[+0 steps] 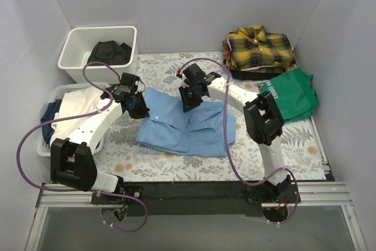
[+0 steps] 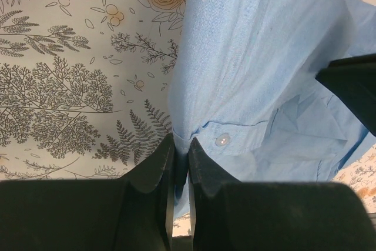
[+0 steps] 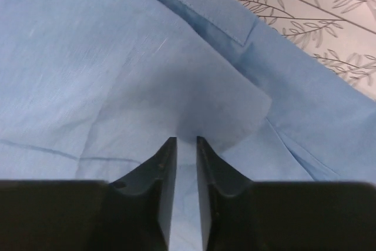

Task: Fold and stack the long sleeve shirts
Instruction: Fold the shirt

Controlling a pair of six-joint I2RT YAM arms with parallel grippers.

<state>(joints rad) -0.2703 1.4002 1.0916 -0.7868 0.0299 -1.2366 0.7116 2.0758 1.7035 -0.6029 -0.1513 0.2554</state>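
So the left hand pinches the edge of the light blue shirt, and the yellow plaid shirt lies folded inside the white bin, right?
The top view shows the yellow plaid shirt folded on a pile at the back right, not inside the white bin. The left hand does pinch the light blue shirt.

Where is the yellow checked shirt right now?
In the overhead view the yellow-and-black plaid shirt lies folded on a pile at the far right corner of the table, just behind the green T-shirt.
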